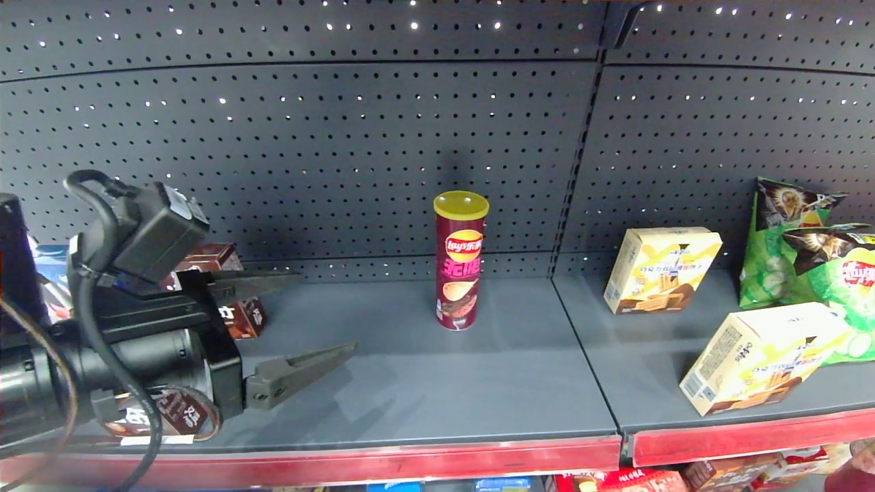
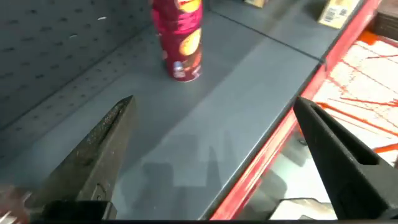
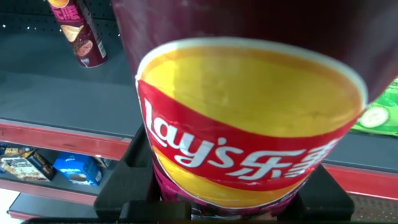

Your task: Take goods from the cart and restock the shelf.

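A maroon chip can with a yellow lid stands upright in the middle of the grey shelf, close to the pegboard back. My left gripper hovers open and empty over the shelf's left part, its fingers pointing toward the can from some distance. In the left wrist view the same can stands beyond the spread fingers of the left gripper. A second maroon chip can sits very close in the right wrist view, held in my right gripper in front of the shelf. The standing can shows far off.
Brown snack boxes stand behind the left gripper. Two pale yellow boxes and green chip bags fill the right bay. A red strip edges the shelf front, with goods on the lower shelf.
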Robot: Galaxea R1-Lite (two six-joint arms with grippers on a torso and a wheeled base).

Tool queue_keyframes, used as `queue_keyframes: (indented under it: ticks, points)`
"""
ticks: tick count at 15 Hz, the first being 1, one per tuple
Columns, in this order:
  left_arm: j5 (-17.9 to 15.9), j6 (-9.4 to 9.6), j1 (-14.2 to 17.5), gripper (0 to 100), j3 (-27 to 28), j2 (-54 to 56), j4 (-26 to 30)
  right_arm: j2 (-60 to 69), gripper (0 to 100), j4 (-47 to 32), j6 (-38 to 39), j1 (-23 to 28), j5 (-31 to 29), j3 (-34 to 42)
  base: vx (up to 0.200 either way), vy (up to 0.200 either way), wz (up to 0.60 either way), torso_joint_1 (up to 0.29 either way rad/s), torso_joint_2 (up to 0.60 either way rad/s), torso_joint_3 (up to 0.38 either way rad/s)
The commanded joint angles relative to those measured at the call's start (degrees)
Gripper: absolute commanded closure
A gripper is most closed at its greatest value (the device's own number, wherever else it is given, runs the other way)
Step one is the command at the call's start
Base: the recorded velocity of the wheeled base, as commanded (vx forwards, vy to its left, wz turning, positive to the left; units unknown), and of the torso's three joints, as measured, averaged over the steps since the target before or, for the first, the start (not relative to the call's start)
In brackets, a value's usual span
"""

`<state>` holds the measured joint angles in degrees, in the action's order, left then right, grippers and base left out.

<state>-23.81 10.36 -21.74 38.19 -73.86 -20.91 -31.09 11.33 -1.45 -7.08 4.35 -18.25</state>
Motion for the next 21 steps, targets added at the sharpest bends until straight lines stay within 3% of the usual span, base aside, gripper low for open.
queue_keyframes:
  ticks: [1,5,8,11,14,16,17,18,21]
  points:
    - [-2.2,-0.08,-0.6,0,0.1,-4.6,-1.2,0.3,100,0.0,0.0,0.0,0.1,0.0,0.000,0.000,0.00,0.000,0.00,0.000]
    - [-6.1,-0.08,-1.5,0,2.7,-10.5,-3.5,0.0,100,0.1,0.0,0.0,0.0,-0.3,0.000,0.000,0.00,0.000,0.00,0.000]
    - [-6.4,-1.40,-1.1,0,8.4,-17.0,-6.9,-0.1,100,0.0,0.0,0.0,0.1,-0.3,0.000,0.000,0.00,0.000,0.00,0.000]
    - [-6.3,-1.66,-0.9,0,9.9,-20.9,-8.2,-0.7,100,0.1,0.0,0.0,0.1,-0.6,0.000,0.000,0.00,0.000,0.00,0.000]
    - [-6.5,-1.57,1.7,0,12.3,-25.0,-9.5,-0.5,100,0.1,0.0,0.2,0.1,-0.2,0.000,0.000,0.00,0.000,0.00,0.000]
    - [-6.8,-1.57,3.2,0,13.0,-28.6,-14.5,-0.4,100,0.1,0.0,0.2,0.1,-0.2,0.000,0.000,0.00,0.000,0.00,0.000]
    - [-10.2,-1.75,4.0,0,12.4,-31.3,-19.5,-0.3,100,0.1,0.0,0.3,0.1,-0.4,0.000,0.000,0.00,0.000,0.00,0.000]
    - [-12.1,-1.75,4.5,0,12.4,-32.5,-20.7,-0.3,100,0.1,0.0,0.3,0.1,-0.5,0.000,0.000,0.00,0.000,0.00,0.000]
    - [-14.2,-2.10,4.6,0,14.7,-35.6,-21.7,-0.3,100,0.0,0.0,0.3,0.1,-0.2,0.000,0.000,0.00,0.000,0.00,0.000]
